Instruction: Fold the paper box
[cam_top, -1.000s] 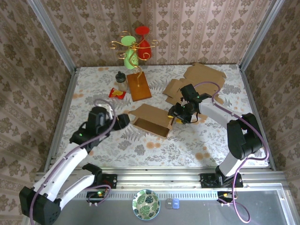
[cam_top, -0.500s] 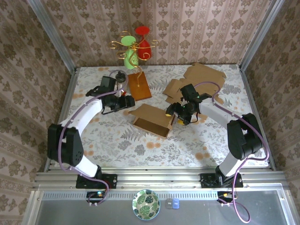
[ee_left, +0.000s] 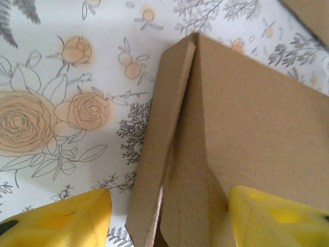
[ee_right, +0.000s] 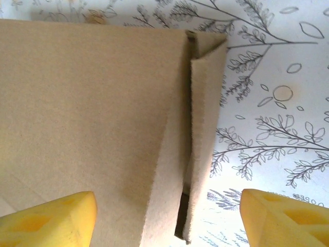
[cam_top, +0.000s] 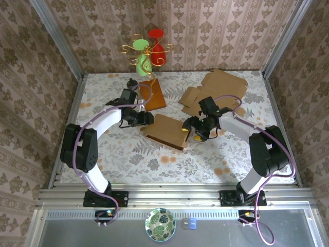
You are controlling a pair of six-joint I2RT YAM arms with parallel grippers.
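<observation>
Top external view, near edge first: a patterned bowl [cam_top: 160,225] sits on the rail by the arm bases, off task. Mid-table, the paper box [cam_top: 165,130] lies on the floral table [cam_top: 154,164] between both claws. The left gripper [cam_top: 145,119] has swung in from the near-left within the last second and now sits at the box's left end, jaws apart. The right gripper [cam_top: 191,131] is at the right end, jaws spread wider than a second ago and clamped on nothing. The open front seen before now looks covered by the top panel, so the lid is probably mostly down, with the ends next.

Left wrist view adds what overhead hides: the end flap stands a little off the body with a gap along the crease. Yellow fingers [ee_left: 56,218] sit either side; contact can't be told. Right wrist view shows the same at the other end: a loose side flap, a dark slit, fingers [ee_right: 46,218] wide.

Far side: spare cardboard [cam_top: 223,81], wooden board [cam_top: 152,95].
</observation>
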